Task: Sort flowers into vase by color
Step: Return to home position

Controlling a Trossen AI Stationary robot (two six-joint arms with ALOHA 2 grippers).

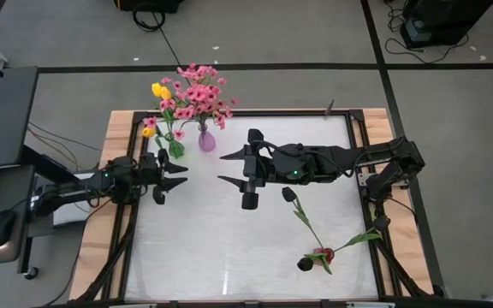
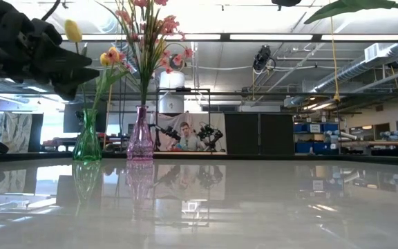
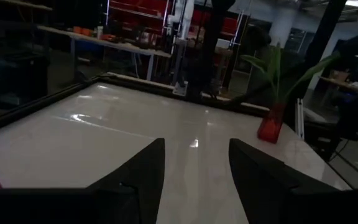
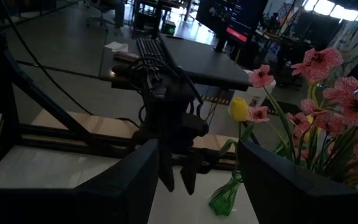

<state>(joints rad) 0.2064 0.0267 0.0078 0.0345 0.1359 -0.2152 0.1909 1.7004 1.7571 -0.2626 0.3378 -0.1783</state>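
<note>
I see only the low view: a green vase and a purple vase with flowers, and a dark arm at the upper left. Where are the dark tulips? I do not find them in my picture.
Observer: The dark tulips stand in a small red vase on the right arm's side of the table, far from the other two vases.
Operator: Does any tool hold a flower?
Observer: No. The right tool is open and empty, above the table's middle.
Operator: And the left one?
Observer: The left tool is open and empty too, close to the green vase.
</note>
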